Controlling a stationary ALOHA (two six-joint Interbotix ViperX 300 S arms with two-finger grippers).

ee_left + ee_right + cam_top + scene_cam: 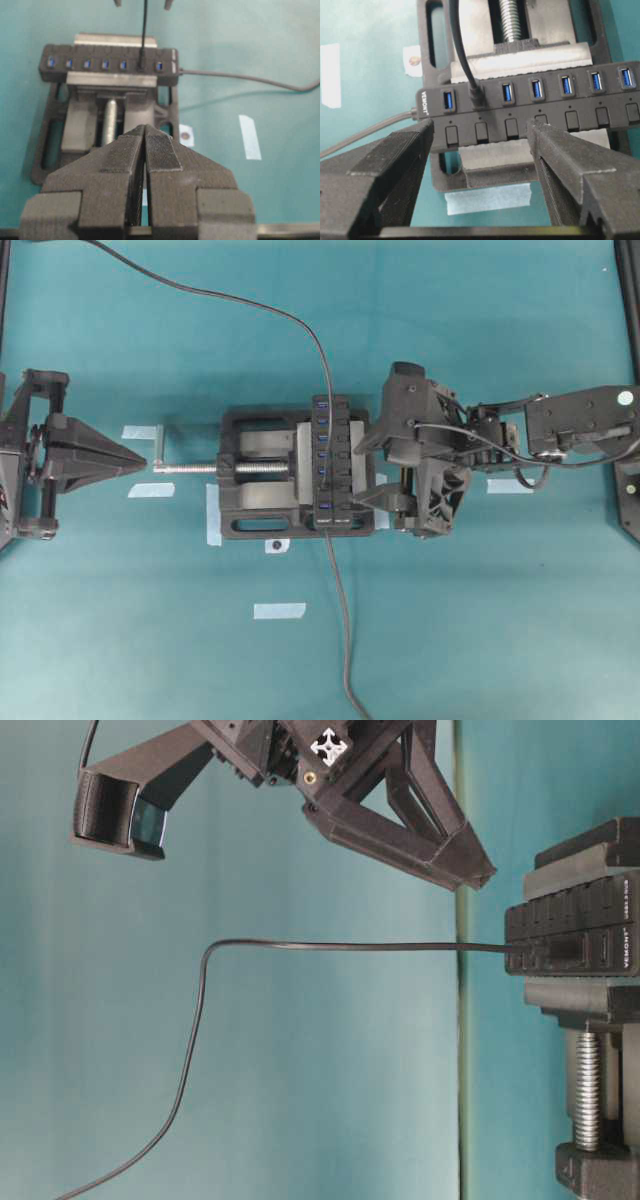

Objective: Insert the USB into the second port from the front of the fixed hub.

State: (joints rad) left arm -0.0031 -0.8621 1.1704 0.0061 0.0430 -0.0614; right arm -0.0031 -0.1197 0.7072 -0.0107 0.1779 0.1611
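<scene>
- Black vise (262, 472) clamps the fixed hub (330, 462) upright on the teal table (450, 640)
- Right gripper (479, 165) hovers over the hub, fingers spread wide, holding nothing
- Left gripper (145, 150) pressed closed, empty, well apart from the vise
- The USB (477, 96) sits plugged into the hub's second port

"VEMONT" is printed on the fixed hub (431, 96).

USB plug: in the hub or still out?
In. The USB sits plugged into the fixed hub, second port from its labelled end, its cable rising free. The right gripper stands open, its fingers holding nothing.
</scene>
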